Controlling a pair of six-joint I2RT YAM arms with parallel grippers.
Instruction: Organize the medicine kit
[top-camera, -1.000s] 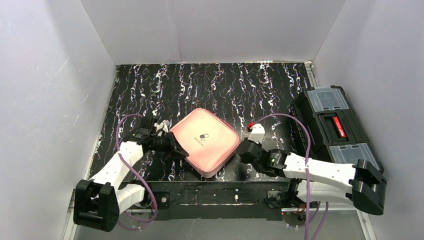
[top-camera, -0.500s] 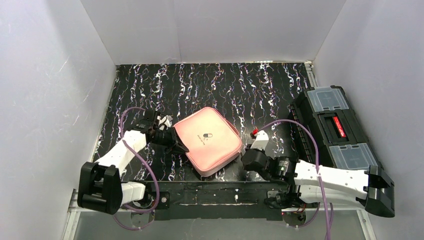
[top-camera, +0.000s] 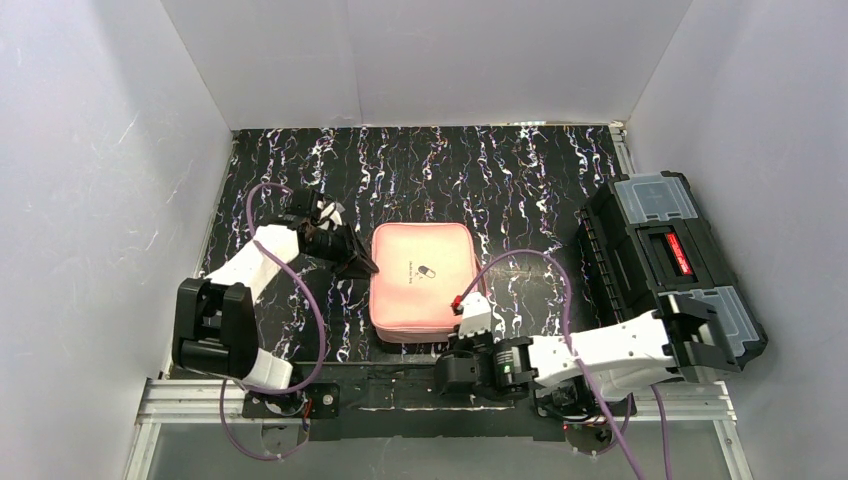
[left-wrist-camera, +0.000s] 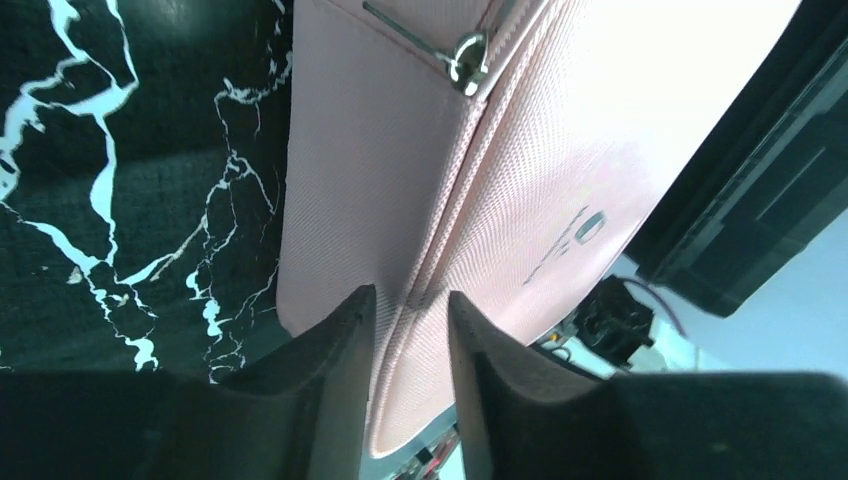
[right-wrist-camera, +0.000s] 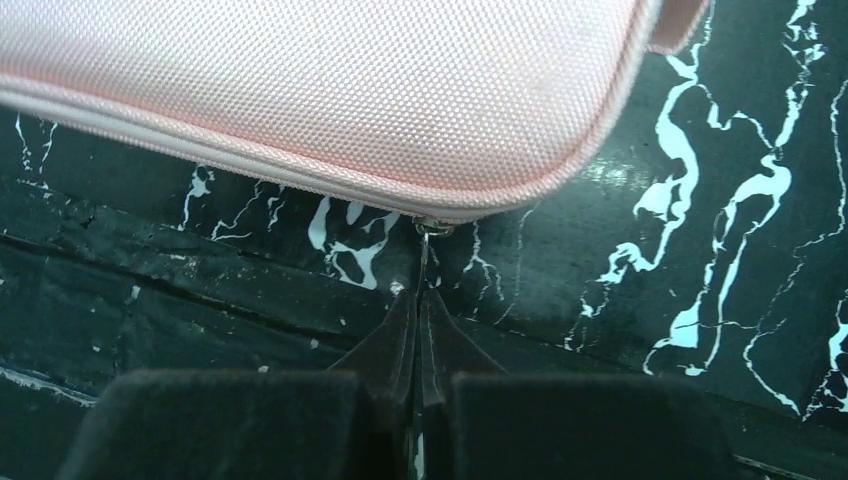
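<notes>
On the black table (top-camera: 450, 170), streaked all over with thin white and pale violet marbling, the medicine kit (top-camera: 422, 290) lies flat and zipped shut a little to the near side of the middle, its pill logo (top-camera: 427, 270) facing up and its edges roughly square to the table. Plain white walls (top-camera: 450, 60) close the space on the left, far and right sides. A black toolbox (top-camera: 665, 255) with clear lid compartments stands along the right edge, well apart from the kit. A dark mounting strip (top-camera: 380, 388) runs along the near edge, where the arm bases are bolted. The left gripper (top-camera: 362, 268) sits at about the middle of the kit's left edge. Its wrist view shows the two dark fingers (left-wrist-camera: 340, 345) narrowly apart, astride the zip seam of the pink shell (left-wrist-camera: 560, 150). Whether they pinch the fabric cannot be told. A metal zip slider (left-wrist-camera: 468, 58) shows farther along that seam. The right arm reaches leftward along the near edge, so the right gripper (top-camera: 447, 373) is just beside the kit's near-right corner. There its jaws are closed tight on a thin zip pull (right-wrist-camera: 424, 255), which runs from the rounded pink corner down between the fingertips (right-wrist-camera: 400, 330), above the marbled surface.
</notes>
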